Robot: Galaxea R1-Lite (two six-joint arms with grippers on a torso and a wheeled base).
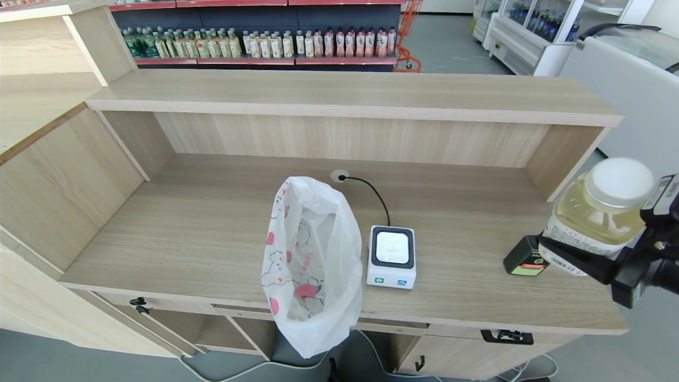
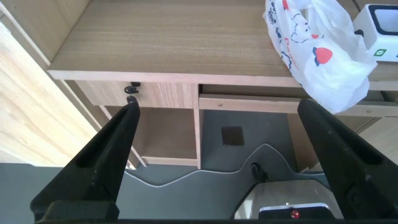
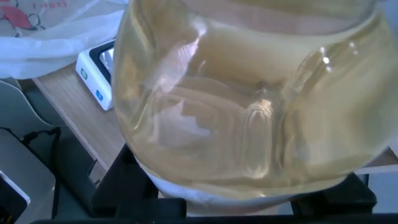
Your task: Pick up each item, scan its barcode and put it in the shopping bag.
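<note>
L gripper (image 2: 217, 162) hangs in front of the counter (image 1: 201, 233), higher than its top, fingers (image 2: 102, 158) spread wide w/ nothing btwn them. The shopping bag (image 1: 310, 265) sits at the front edge near mid-counter, its bottom sagging over the edge; mouth is open, upward and toward the back, but what's inside can't be told. The scanner (image 1: 391, 256) stands just beside the bag on the R side, window facing up, close to the front edge. R gripper (image 1: 562, 241) is at the counter's R end near the front edge, clamped on the bottle (image 1: 599, 212): clear, yellow liquid, white cap, white label, held off the surface, well apart from scanner and bag. A small black-and-green box (image 1: 525, 257) lies on the counter just beside the R gripper's finger; touching or not, can't tell. Open surface lies L of the bag and btwn scanner and box. Farther back, the scanner's cable (image 1: 374, 193) runs to a hole in the top. Side walls and a raised ledge (image 1: 350, 95) close in the counter on L, R and back.
</note>
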